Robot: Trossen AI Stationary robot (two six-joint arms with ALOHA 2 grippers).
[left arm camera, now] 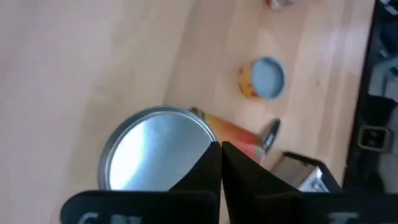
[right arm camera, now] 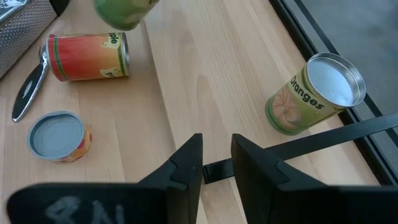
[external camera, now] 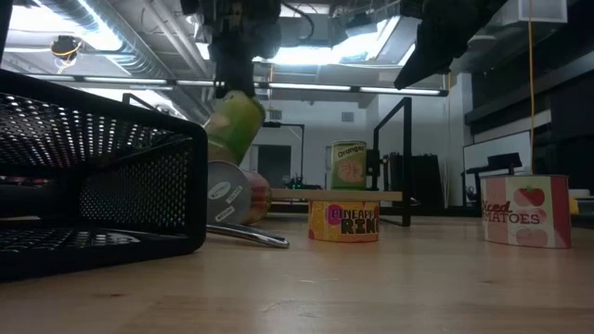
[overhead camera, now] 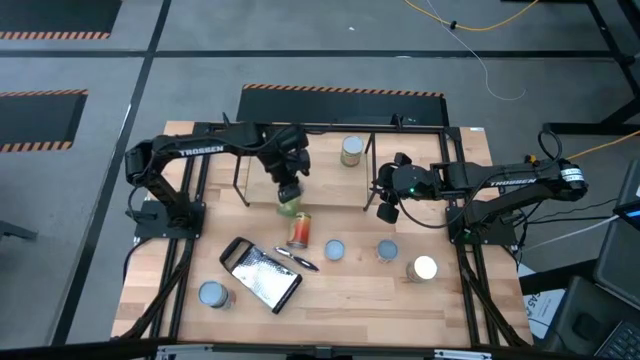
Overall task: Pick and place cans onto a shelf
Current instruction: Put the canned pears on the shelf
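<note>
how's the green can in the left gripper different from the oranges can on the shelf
The green can hangs tilted above the table, shut in the left gripper; the Oranges can stands upright on the shelf, untouched. The green can's label is plain green from here; the Oranges can's shows orange fruit. Both are small tins with silver tops.

Left arm reaches from its base at the table's left side toward the centre, wrist bent down, left gripper (overhead camera: 288,197) pointing at the tabletop and clamped on a green can (overhead camera: 289,206) held tilted, clear of the surface. Right arm extends from the right side inward, held higher; right gripper (overhead camera: 386,209) hangs empty, fingers (right arm camera: 186,163) slightly parted.
</note>
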